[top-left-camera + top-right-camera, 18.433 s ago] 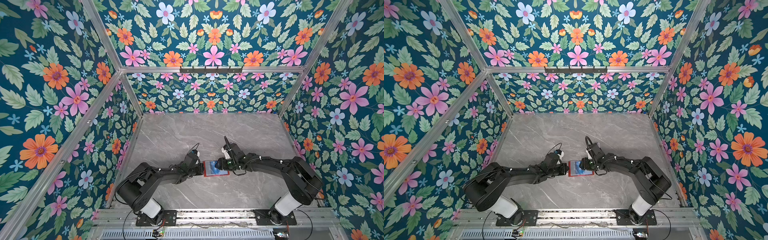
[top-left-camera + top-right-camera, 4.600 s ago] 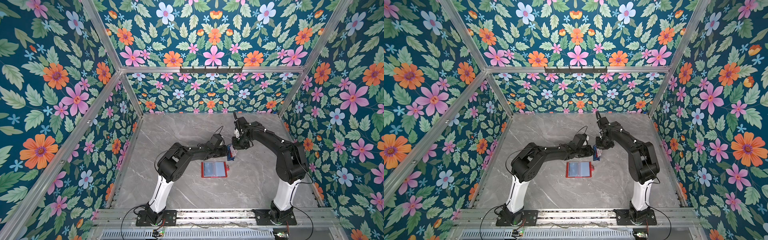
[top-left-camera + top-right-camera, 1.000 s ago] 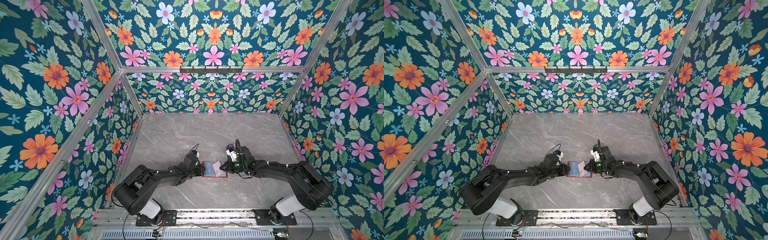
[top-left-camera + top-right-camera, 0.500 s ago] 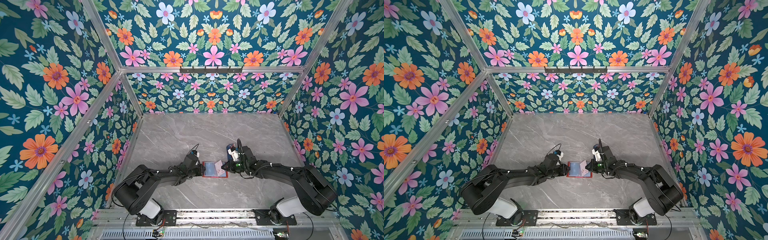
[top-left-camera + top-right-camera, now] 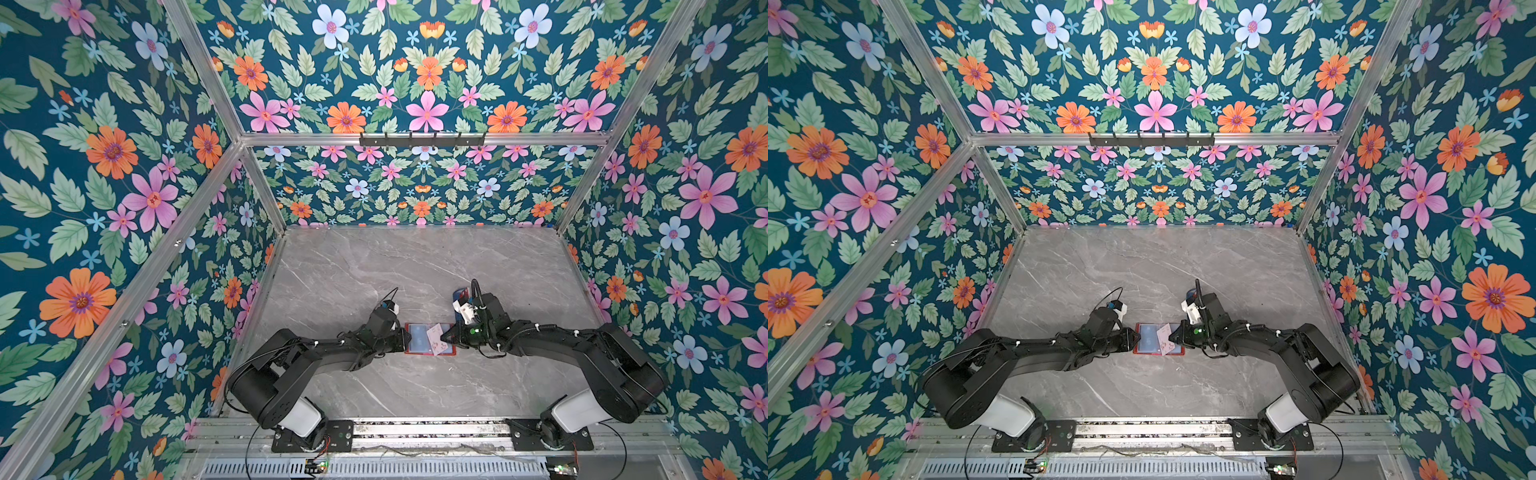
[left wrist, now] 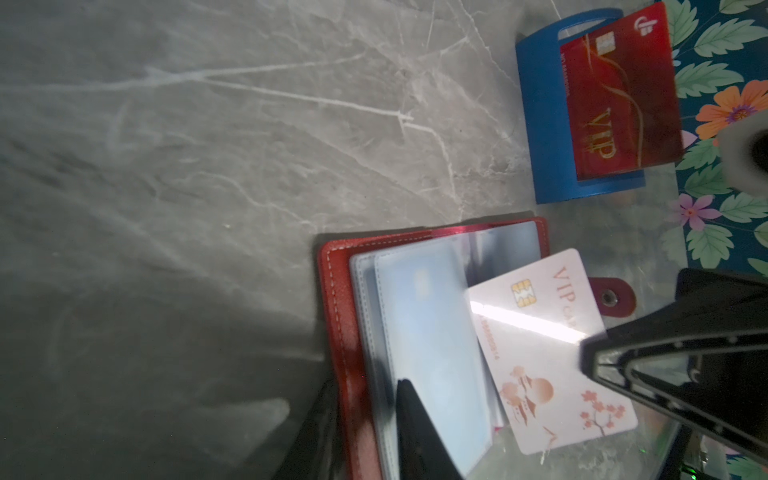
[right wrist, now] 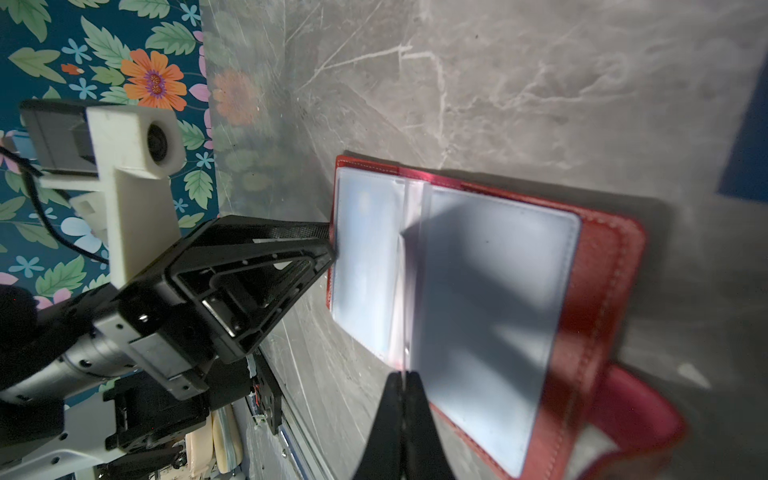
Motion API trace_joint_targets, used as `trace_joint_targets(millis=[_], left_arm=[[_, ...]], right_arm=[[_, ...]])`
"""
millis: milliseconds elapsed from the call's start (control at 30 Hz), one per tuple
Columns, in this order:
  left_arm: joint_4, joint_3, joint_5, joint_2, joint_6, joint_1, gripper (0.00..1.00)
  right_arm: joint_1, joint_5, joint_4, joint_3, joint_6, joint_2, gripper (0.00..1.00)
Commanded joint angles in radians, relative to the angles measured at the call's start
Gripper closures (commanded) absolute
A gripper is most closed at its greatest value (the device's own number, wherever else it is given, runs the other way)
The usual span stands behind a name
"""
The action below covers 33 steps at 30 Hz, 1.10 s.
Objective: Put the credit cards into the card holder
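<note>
While the left pincer (image 5: 403,338) closes around the left edge of the open red card holder (image 5: 418,332), flat on the desk (image 5: 374,270), a pale VIP credit card (image 5: 435,338) slants over its right sleeves, pinched by the clenched right pincer (image 5: 450,338). Farther back, a red card (image 6: 619,95) stands in a blue stand (image 6: 540,124).

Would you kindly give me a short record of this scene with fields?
card holder: lying open, sleeves up
left gripper: partly open, closing around its left edge
right gripper: shut on the white card, over the right half
white card: mostly outside the sleeves
red card: standing in the blue stand
</note>
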Motion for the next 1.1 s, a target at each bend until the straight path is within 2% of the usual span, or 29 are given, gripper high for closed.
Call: trace_joint_targets(millis=[0, 367, 733, 1067], left_arm=[[-0.053, -0.006, 0.002, 0.006, -0.003, 0.0, 0.72], [-0.052, -0.015, 0.005, 0.005, -0.006, 0.001, 0.79], [-0.059, -0.008, 0.004, 0.019, -0.004, 0.001, 0.86], [-0.071, -0.004, 0.004, 0.026, 0.001, 0.001, 0.86]], right_arm=[[0.001, -0.01, 0.024, 0.006, 0.006, 0.011, 1.0], [0.002, 0.007, 0.117, -0.008, 0.042, 0.068, 1.0], [0.002, 0.021, 0.096, 0.017, 0.024, 0.07, 1.0], [0.002, 0.023, 0.079, 0.055, 0.011, 0.105, 1.0]])
